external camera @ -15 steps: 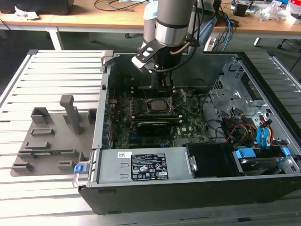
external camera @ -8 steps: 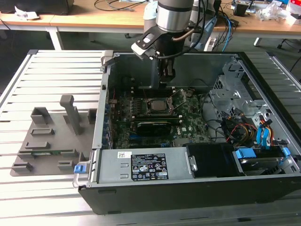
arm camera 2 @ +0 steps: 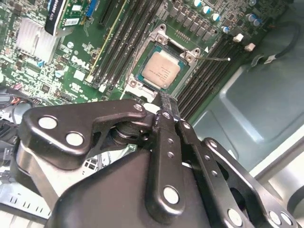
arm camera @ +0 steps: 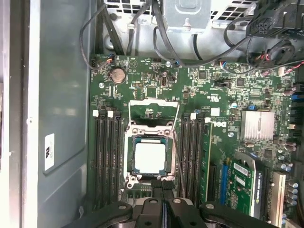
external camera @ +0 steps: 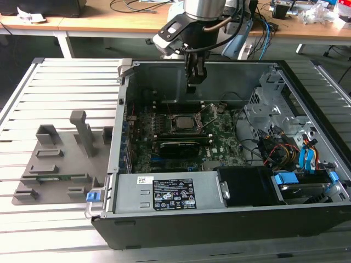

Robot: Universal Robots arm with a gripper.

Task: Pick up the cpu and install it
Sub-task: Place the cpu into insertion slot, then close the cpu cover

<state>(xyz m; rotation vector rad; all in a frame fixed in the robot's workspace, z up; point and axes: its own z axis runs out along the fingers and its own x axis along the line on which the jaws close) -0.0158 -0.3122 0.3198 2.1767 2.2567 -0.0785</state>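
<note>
In the exterior view, an open computer case [external camera: 230, 219] lies on a slatted table [external camera: 55, 76] with a grey fixture tray [external camera: 55, 164] beside it, toward the exterior view's left. The gripper [external camera: 193, 86] hangs inside the case above the green motherboard [external camera: 225, 145], clear of it and near the processor socket [external camera: 182, 124]. In the second wrist view, the black fingers [arm camera 2: 164, 142] are pressed together to a narrow tip with nothing held between them. Past that tip, the cpu [arm camera 2: 161, 70] lies flat in the socket with its pale silver top facing up, apart from the gripper. In the first wrist view, the cpu sits square inside the socket, with rows of dark memory slots [arm camera: 108, 156] on both sides. The socket's hinged metal frame [arm camera: 154, 102] is swung open just beside the socket. The closed, empty fingertips are close to the socket's edge and do not cover the chip.
</note>
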